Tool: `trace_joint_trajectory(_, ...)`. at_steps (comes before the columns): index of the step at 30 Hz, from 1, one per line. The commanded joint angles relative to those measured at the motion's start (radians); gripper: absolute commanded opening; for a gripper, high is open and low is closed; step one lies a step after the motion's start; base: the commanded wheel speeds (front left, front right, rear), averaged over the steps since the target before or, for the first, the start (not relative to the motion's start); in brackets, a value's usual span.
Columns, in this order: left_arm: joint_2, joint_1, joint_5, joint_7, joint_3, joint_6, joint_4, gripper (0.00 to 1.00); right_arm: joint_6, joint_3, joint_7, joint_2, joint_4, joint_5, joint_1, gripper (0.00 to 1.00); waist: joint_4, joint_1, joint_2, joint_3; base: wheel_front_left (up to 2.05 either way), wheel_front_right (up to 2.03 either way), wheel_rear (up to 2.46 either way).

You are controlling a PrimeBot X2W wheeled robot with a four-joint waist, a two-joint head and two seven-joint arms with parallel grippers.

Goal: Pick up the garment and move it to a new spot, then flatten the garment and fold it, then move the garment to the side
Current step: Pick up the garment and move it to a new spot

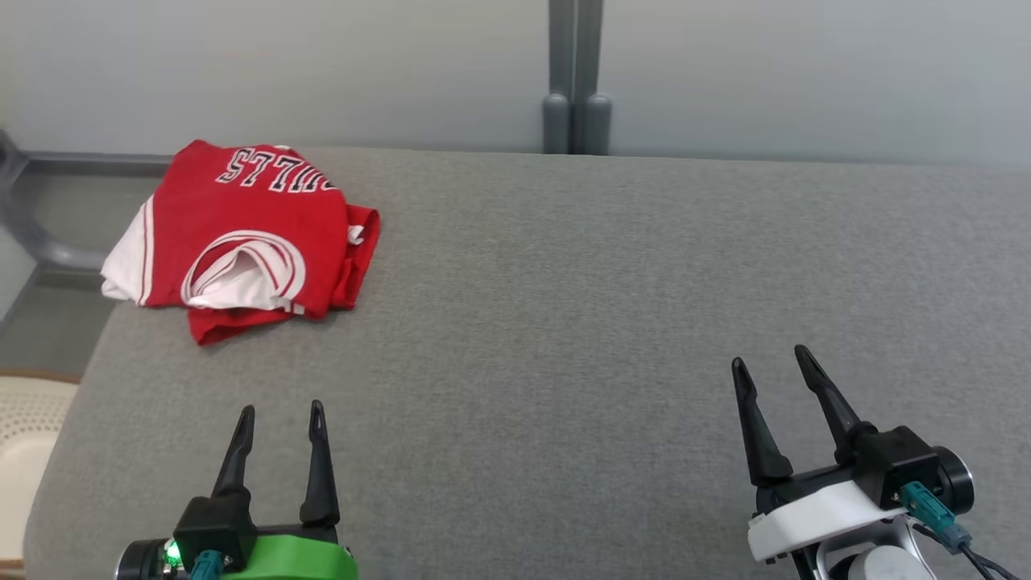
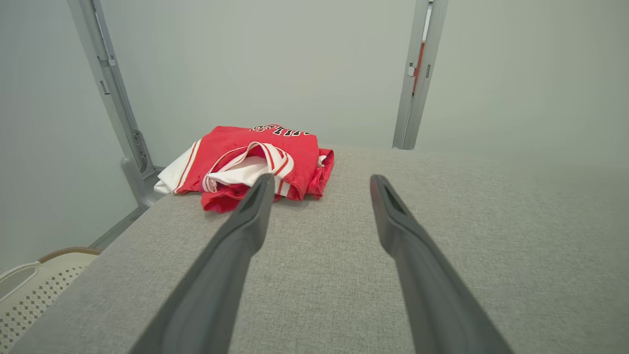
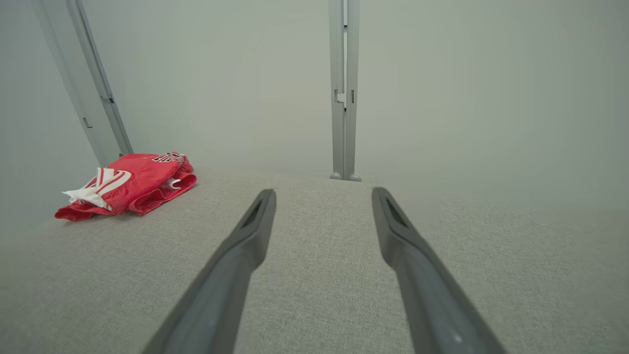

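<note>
The garment (image 1: 250, 234) is a red jersey with white trim and black-and-white lettering, folded into a compact pile at the far left corner of the grey table (image 1: 564, 322). It also lies ahead of the left fingers in the left wrist view (image 2: 255, 162) and far to the left in the right wrist view (image 3: 130, 184). My left gripper (image 1: 282, 411) hovers open near the front left edge, well short of the garment, nothing between its fingers. My right gripper (image 1: 773, 362) stands open at the front right, far from the garment and empty.
Behind the table rises a grey partition wall with a vertical post (image 1: 575, 80). A grey metal frame (image 1: 32, 234) runs past the table's far left corner. A cream perforated basket (image 1: 24, 451) sits below the table's left edge.
</note>
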State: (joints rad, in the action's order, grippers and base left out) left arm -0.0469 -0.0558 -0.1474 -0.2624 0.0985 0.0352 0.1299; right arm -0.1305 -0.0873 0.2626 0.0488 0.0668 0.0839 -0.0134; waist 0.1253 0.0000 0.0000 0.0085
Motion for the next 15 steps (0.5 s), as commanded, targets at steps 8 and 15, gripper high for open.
trace_joint_trajectory(8,-0.006,0.000,-0.003,-0.003,-0.028,0.009,-0.020,1.00,0.000,-0.015,0.004,0.003,-0.002,-0.007,0.000,1.00,0.316,0.0000,0.0000,0.031,0.00,0.00,0.00)
trace_joint_trajectory(15,-0.005,-0.044,-0.014,-0.003,-0.073,0.020,-0.046,1.00,0.000,-0.064,0.004,0.003,0.015,-0.003,0.028,1.00,0.409,0.0000,0.0000,0.035,0.00,0.00,0.00)
